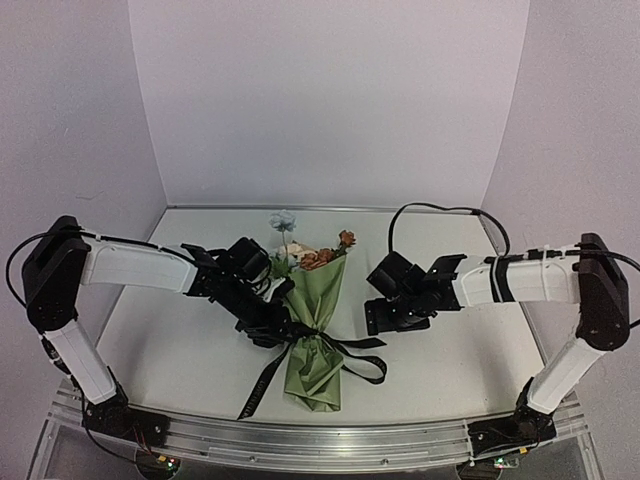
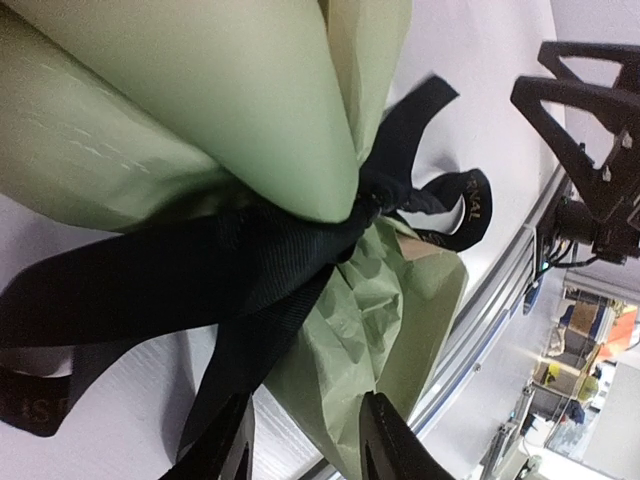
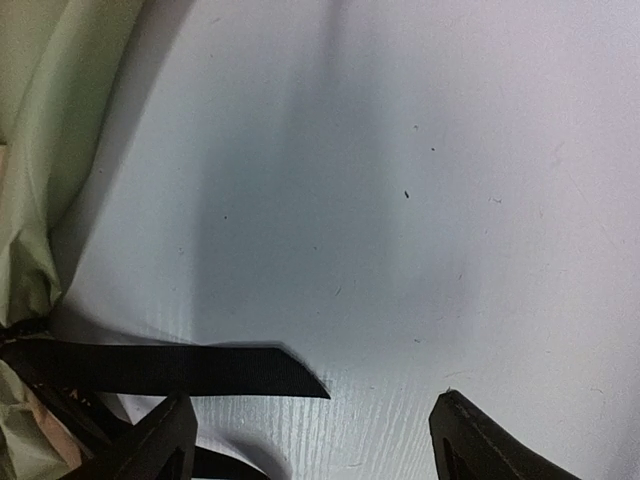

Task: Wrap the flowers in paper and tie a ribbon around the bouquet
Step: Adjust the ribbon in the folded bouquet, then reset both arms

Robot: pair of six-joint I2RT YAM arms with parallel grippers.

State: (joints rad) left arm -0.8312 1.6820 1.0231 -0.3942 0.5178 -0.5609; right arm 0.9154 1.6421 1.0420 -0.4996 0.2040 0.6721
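Observation:
The bouquet (image 1: 316, 330) lies mid-table, its flowers (image 1: 312, 254) pointing toward the back wall. The olive-green paper (image 2: 200, 90) is pinched at the waist by the black ribbon (image 2: 200, 270), knotted with tails trailing left-front (image 1: 262, 385) and looping right. My left gripper (image 1: 272, 334) sits at the knot's left side. In its wrist view, the left gripper (image 2: 305, 455) has jaws apart, a ribbon tail by one finger, crumpled paper by the other, nothing clamped. My right gripper (image 1: 374, 322) stands right of the bouquet. In the right wrist view, the gripper (image 3: 320, 445) is wide open over bare table, a ribbon end (image 3: 170, 370) lying near its left finger.
An aluminium rail (image 1: 320, 440) runs along the table's near edge, just below the bouquet's stem end. White walls close in the back and sides. A black cable (image 1: 440, 209) arches above the right arm.

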